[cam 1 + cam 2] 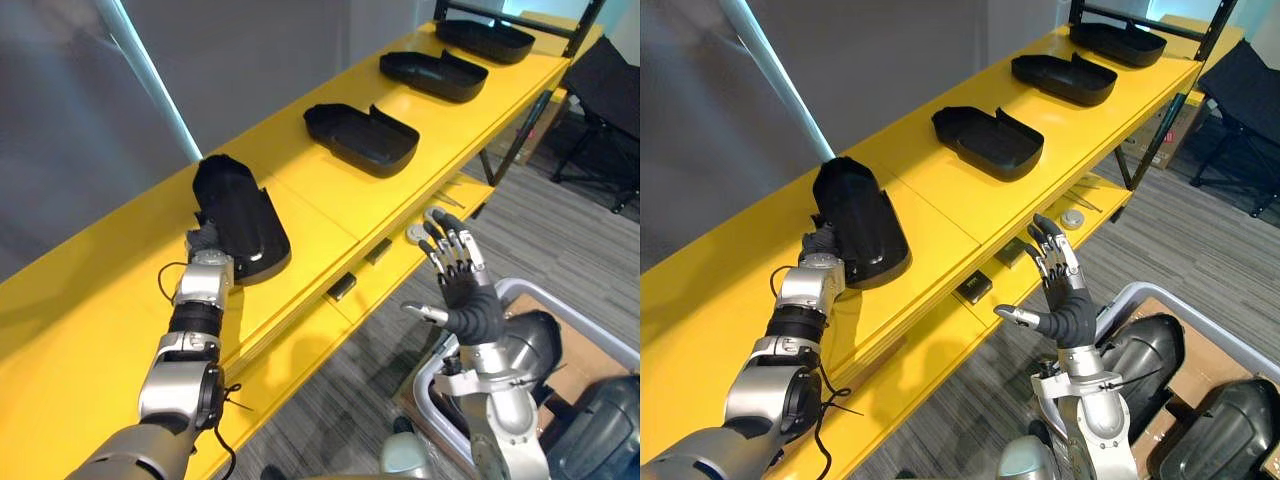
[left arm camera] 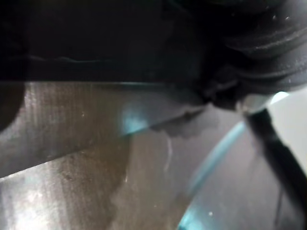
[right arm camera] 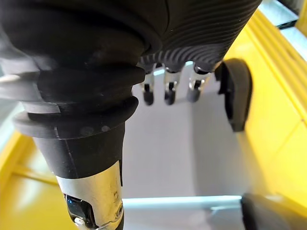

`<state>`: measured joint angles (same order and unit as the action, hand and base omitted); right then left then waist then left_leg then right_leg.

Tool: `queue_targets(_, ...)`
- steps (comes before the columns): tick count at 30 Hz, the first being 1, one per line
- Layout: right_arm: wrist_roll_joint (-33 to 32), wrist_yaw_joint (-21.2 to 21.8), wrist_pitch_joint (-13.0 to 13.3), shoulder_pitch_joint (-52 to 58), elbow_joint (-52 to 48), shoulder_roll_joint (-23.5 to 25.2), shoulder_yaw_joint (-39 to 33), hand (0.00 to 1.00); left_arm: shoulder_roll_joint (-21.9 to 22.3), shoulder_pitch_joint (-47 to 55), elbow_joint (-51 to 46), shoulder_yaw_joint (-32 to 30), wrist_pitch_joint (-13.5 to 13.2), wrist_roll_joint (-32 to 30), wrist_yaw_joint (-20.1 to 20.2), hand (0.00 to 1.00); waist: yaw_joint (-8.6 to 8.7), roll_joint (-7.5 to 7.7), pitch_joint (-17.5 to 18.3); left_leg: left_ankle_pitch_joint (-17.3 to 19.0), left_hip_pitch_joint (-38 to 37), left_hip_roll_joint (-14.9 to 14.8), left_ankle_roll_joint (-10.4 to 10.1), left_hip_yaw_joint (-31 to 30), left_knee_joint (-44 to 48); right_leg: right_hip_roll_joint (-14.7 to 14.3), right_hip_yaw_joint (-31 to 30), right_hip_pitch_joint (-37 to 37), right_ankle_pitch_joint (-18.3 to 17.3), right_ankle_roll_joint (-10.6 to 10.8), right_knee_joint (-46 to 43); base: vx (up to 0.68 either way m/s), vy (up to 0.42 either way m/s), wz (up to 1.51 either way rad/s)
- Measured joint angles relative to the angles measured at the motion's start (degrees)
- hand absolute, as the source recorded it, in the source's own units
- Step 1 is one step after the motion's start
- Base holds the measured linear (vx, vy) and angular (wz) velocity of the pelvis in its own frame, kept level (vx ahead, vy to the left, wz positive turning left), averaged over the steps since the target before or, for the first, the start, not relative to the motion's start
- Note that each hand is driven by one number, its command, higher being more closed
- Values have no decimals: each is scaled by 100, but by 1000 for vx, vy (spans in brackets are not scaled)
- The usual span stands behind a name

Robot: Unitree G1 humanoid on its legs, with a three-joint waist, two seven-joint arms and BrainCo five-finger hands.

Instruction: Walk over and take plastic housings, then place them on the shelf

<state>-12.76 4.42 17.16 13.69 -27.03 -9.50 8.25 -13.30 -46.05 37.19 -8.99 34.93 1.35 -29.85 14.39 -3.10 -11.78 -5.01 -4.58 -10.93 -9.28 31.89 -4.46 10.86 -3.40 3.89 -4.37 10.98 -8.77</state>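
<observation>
Left arm is stretched out along the yellow shelf [image 1: 320, 200], and the left hand [image 1: 205, 243] is pressed against the near end of the nearest housing [image 1: 240, 215]. That black plastic shell is tipped up on the top board, its hollow side turned away from the arm. The fingers are hidden behind and under it, so whether a grip is closed cannot be told.

Further along the same board, three more housings are lined up well apart, all lying hollow side up: a second housing [image 1: 362, 138], a third housing [image 1: 435, 75] and a fourth housing [image 1: 485, 40] at the far end.

The right hand [image 1: 465, 295] is held up in front of the shelf's lower board, wrist vertical, fingers [image 1: 450, 245] straight and fanned, thumb out to the side. Nothing is held in it.

Below that hand, a white-rimmed bin [image 1: 590, 325] is seen on the floor with more black shells [image 1: 1150, 350] lying inside.

On the lower board, a small round disc [image 1: 1072, 217] and a small black block [image 1: 973, 288] are seen.
</observation>
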Motion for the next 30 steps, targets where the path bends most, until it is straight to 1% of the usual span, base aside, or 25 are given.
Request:
queue_targets(3,-3,-92,1,-108,-2,-49,94,0,-6,-129,29,-3,-84,135,-196,0,31,7,-123,-5,-21,-1,3,-5,0,-2,1,6,0,0,-67,0,0,0)
queue_targets(7,-4,-95,6,-105,-2,-65,173,0,-23,-196,181,-3,-257,503,-528,0,43,15,-139,-4,-13,-1,3,-4,0,-2,2,14,-2,2,-66,0,0,0)
queue_targets(10,-5,-137,22,-102,-1,-70,225,0,-38,-263,233,-112,-381,714,-777,0,52,63,-189,-8,-16,-1,8,4,4,-2,-5,14,-6,1,-65,0,0,0)
queue_targets(15,-103,-189,48,4,-1,-144,261,0,-156,-347,416,-180,-483,787,-954,0,76,60,-222,-16,-21,-1,11,22,3,-5,-24,26,-8,-2,-64,1,-2,-1)
queue_targets(17,-118,-189,49,51,0,-176,326,0,-196,-349,434,-275,-492,859,-1021,0,96,47,-230,-16,-29,-1,11,30,2,-7,-32,25,-8,-3,-65,4,-5,-2)
queue_targets(18,-118,-189,50,83,0,-208,341,0,-200,-349,436,-373,-537,927,-1076,0,104,45,-231,-16,-33,-1,11,32,2,-8,-34,25,-7,-3,-65,0,0,0)
queue_targets(19,-117,-189,50,114,0,-227,361,0,-206,-349,451,-401,-621,962,-1215,0,110,45,-231,-16,-33,-1,10,31,0,-9,-34,25,-7,-3,-65,0,0,0)
queue_targets(21,-117,-189,51,154,0,-226,377,0,-206,-348,462,-441,-669,962,-1390,0,116,45,-231,-16,-33,0,10,31,-1,-9,-34,25,-6,-4,-65,0,0,0)
queue_targets(22,-117,-189,55,184,0,-226,390,0,-212,-348,462,-531,-711,957,-1554,0,132,45,-230,-16,-37,0,10,30,-2,-9,-34,22,-6,-4,-66,0,0,0)
queue_targets(23,-117,-190,59,207,0,-226,432,0,-242,-348,462,-628,-761,944,-1717,0,160,44,-230,-16,-41,0,10,29,-2,-9,-33,18,-6,-4,-66,0,0,0)
queue_targets(25,-117,-190,67,271,0,-226,470,0,-364,-347,461,-658,-832,928,-1869,0,201,44,-230,-16,-45,0,10,29,-2,-9,-33,16,-6,-4,-66,0,0,0)
queue_targets(28,-115,-190,188,404,0,-226,485,0,-550,-347,420,-755,-992,877,-1991,0,208,40,-227,-16,-87,-1,10,25,-4,-10,-35,-17,-5,-5,-70,1,-2,-1)
queue_targets(30,-113,-193,280,511,0,-224,486,0,-711,-347,357,-838,-1172,875,-2056,0,213,36,-225,-16,-158,-1,10,7,-7,-10,-18,-103,-5,-5,-63,1,-5,2)
